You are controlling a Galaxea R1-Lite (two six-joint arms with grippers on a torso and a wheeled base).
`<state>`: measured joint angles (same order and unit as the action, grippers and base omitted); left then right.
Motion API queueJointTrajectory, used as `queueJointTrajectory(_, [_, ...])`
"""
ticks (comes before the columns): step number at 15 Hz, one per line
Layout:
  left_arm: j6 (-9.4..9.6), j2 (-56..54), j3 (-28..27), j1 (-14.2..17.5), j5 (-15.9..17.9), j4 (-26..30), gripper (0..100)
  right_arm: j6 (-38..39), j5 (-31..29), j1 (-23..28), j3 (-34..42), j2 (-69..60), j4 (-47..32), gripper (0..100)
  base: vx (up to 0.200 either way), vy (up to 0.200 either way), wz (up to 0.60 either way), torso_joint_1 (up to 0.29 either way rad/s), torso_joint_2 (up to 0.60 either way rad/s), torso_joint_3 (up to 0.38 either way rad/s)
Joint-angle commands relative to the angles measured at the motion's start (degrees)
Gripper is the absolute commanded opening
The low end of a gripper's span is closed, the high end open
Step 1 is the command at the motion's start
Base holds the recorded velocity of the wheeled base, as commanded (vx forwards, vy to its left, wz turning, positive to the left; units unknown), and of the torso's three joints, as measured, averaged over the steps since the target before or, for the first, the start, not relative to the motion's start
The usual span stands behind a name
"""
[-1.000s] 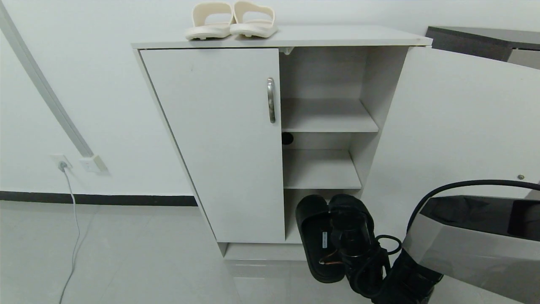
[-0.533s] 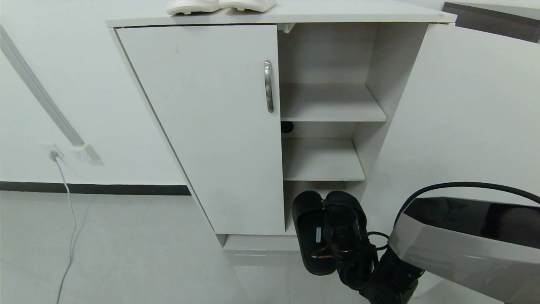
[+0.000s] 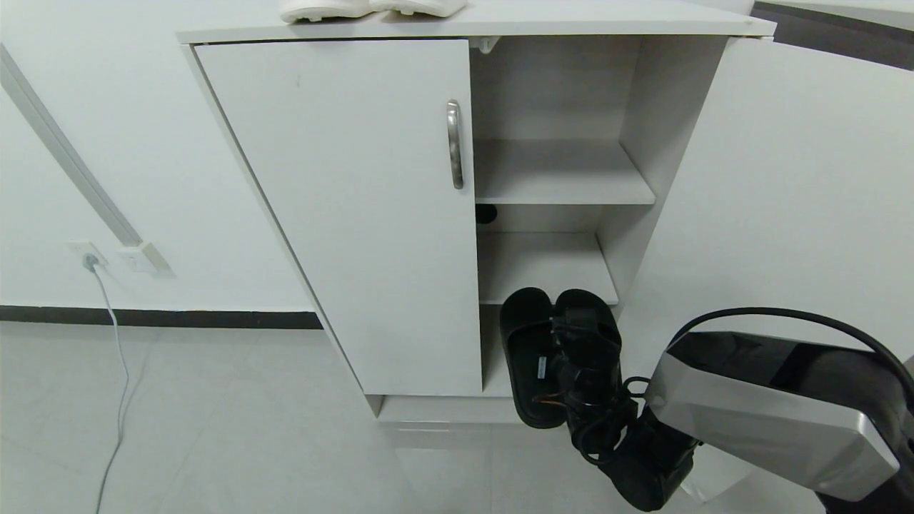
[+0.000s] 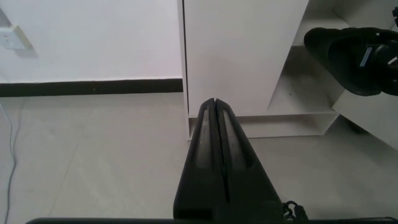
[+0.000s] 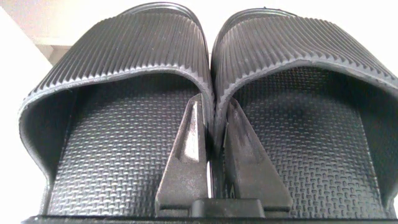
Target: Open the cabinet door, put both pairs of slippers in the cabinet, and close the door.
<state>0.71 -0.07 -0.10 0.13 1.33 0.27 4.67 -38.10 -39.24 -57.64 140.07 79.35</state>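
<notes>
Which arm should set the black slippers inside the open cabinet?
Right. The right gripper is shut on the pair of black rubber slippers, held before the white wooden cabinet's open lower compartment. The left gripper is shut, empty, above the floor.

Right arm sits low at near right, right gripper pinched tight on the black slippers. Left gripper has its fingers pressed together.

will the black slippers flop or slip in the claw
Probably fairly stiff: the black slippers jut from the right claw without drooping. Likely light, since one pinch on their inner sidewalls carries both. The ribbed rubbery surface should resist slipping.
</notes>
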Motion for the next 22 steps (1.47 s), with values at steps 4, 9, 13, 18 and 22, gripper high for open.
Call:
queueJointTrajectory(4, [0.0, 0.1, 0.0, 0.0, 0.0, 0.0, 0, 0.0, 0.0, 0.0, -0.1, 0.6, 0.3, 0, 0.0, 0.0, 0.0, 0.0, 0.0, 0.0])
queueJointTrajectory(9, [0.08, 0.1, 0.0, 0.0, 0.0, 0.0, 0, -0.1, 0.0, -0.3, -0.1, 0.6, 0.8, 0, 0.12, 0.0, 0.0, 0.0, 0.0, 0.001])
queueJointTrajectory(13, [0.08, 0.1, 0.0, 0.0, 0.0, 0.0, 0, -0.1, 0.0, -0.3, 0.0, 0.5, 1.3, 0, 0.2, 0.0, 0.0, 0.004, 0.0, 0.001])
queueJointTrajectory(18, [0.08, 0.1, 0.1, 0.0, 0.0, 0.0, 0, -0.1, 0.0, -0.3, -0.5, 0.8, 1.1, 0, 0.16, 0.0, 0.0, 0.002, 0.0, 0.002])
queueJointTrajectory(22, [0.08, 0.1, 0.1, 0.0, 0.0, 0.0, 0, 0.0, 0.0, 0.0, -2.0, 0.8, -0.2, 0, 0.0, 0.0, 0.0, 0.0, 0.0, 0.0])
